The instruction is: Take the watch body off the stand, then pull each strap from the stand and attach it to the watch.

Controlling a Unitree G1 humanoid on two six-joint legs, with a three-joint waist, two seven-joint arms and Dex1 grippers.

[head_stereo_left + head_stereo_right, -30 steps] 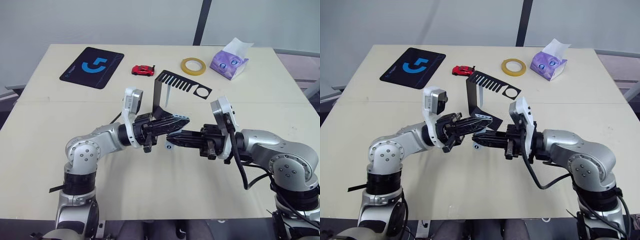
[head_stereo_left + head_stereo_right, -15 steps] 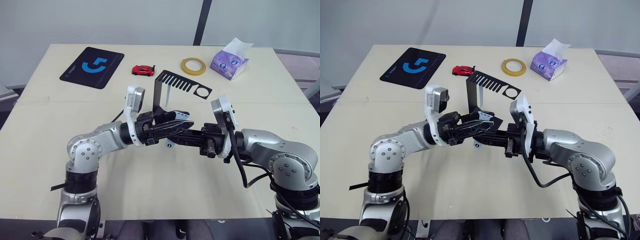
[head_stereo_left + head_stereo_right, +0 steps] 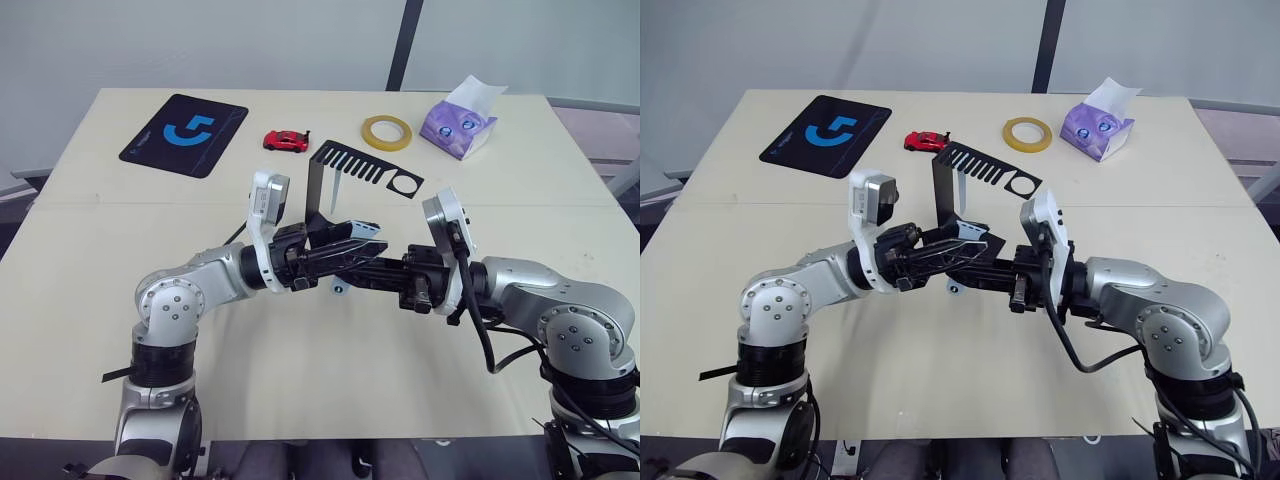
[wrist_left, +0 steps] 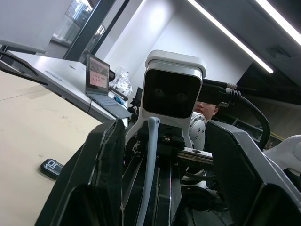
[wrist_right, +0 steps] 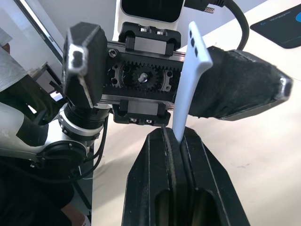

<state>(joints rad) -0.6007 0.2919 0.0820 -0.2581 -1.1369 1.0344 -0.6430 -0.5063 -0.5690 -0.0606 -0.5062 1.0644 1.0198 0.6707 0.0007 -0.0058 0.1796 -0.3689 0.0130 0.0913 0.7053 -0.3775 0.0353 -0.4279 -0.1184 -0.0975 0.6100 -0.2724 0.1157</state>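
My right gripper (image 5: 172, 136) is shut on a pale blue-grey strap (image 5: 190, 80), which sticks out from between its fingertips. My left gripper (image 3: 365, 240) faces it tip to tip and stands open, its fingers (image 4: 106, 179) on either side of the strap (image 4: 149, 160) without touching it. A strap end (image 3: 340, 290) pokes out below the two grippers. The black stand (image 3: 322, 190) stands just behind them, with another pale strap (image 3: 338, 186) hanging from its comb top. A small dark watch body (image 4: 51, 166) lies flat on the table.
Behind the stand are a red toy car (image 3: 285, 140), a yellow tape roll (image 3: 387, 132), a purple tissue pack (image 3: 458, 122) and a black mouse pad (image 3: 184, 133) with a blue logo. The beige table (image 3: 90, 290) has bare room on both sides of the arms.
My left gripper has opened and let go of the strap, with its fingers now spread around it. The right gripper has kept its hold and barely moved.
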